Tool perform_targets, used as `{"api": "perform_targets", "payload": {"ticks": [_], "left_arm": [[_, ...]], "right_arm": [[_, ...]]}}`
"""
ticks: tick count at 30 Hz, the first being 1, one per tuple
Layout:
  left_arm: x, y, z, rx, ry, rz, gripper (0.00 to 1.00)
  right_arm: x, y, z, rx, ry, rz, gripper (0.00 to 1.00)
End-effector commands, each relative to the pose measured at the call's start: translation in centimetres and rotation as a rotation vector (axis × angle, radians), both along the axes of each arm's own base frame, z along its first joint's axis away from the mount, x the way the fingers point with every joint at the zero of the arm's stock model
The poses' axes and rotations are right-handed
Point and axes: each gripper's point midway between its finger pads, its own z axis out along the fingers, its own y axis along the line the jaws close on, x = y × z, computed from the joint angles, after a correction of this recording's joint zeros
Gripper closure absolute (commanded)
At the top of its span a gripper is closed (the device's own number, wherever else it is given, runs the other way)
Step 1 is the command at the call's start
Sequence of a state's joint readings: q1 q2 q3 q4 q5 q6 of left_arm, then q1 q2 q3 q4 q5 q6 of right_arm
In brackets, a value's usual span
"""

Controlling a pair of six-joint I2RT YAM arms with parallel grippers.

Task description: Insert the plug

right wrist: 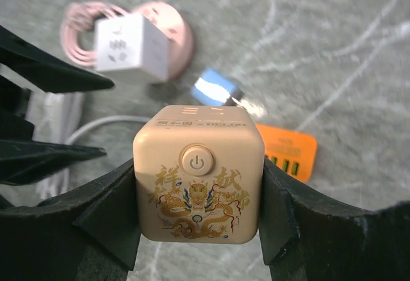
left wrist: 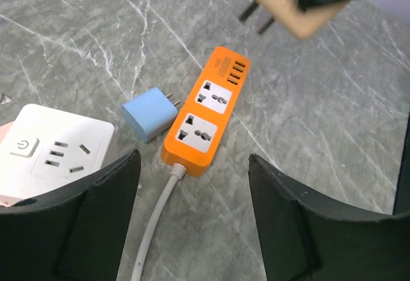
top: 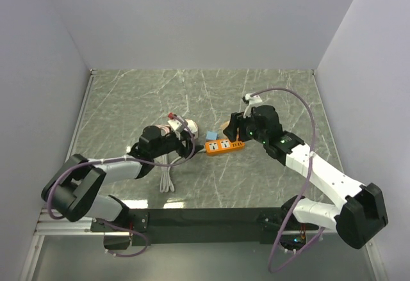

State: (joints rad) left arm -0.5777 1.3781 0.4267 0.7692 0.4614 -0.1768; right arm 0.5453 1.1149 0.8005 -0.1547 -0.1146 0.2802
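My right gripper [right wrist: 200,191] is shut on a beige cube plug [right wrist: 198,172] with a dragon print and a power button. It holds it in the air above the far end of the orange power strip [top: 224,145]. In the left wrist view the plug [left wrist: 285,9] shows at the top with two prongs pointing down-left over the strip [left wrist: 206,111]. My left gripper [left wrist: 192,210] is open and empty, low over the table at the strip's cable end, its fingers [left wrist: 96,217] either side of the white cable [left wrist: 154,230].
A small blue adapter [left wrist: 148,114] lies beside the strip on its left. A white cube socket [left wrist: 54,150] on a pink base sits further left, also in the right wrist view [right wrist: 131,45]. A coiled white cable [top: 168,177] lies near the left arm.
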Motion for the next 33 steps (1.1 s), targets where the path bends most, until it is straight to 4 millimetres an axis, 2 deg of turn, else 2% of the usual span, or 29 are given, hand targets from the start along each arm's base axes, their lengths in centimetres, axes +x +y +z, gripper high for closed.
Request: {"api": "perform_targets", "payload": {"ticks": [1, 8, 14, 20, 23, 26, 33], "left_arm": [[1.7, -1.2, 2.5, -0.063, -0.058, 0.018, 0.27], [2.7, -2.7, 0.8, -0.051, -0.011, 0.035, 0.28], [3.4, -3.3, -1.7, -0.005, 0.040, 0.038, 0.29], [3.9, -3.5, -3.2, 0.029, 0.075, 0.053, 0.30], [4.0, -3.5, -3.5, 0.030, 0.079, 0.058, 0.31], [3.8, -3.4, -2.7, 0.015, 0.065, 0.058, 0.31], [4.9, -2.1, -2.4, 0.018, 0.059, 0.167, 0.30]], "right_arm": [[1.1, -0.4, 0.8, -0.006, -0.007, -0.064, 1.00], [1.6, 0.1, -2.3, -0.065, 0.077, -0.062, 1.00], [1.3, 0.6, -3.4, -0.079, 0.093, -0.041, 1.00], [1.7, 1.3, -3.8, -0.085, 0.105, -0.018, 1.00], [1.9, 1.4, -4.1, -0.091, 0.110, -0.019, 1.00], [2.0, 1.5, -4.0, -0.092, 0.104, -0.013, 1.00], [2.4, 1.6, -3.3, -0.088, 0.080, -0.012, 1.00]]}}
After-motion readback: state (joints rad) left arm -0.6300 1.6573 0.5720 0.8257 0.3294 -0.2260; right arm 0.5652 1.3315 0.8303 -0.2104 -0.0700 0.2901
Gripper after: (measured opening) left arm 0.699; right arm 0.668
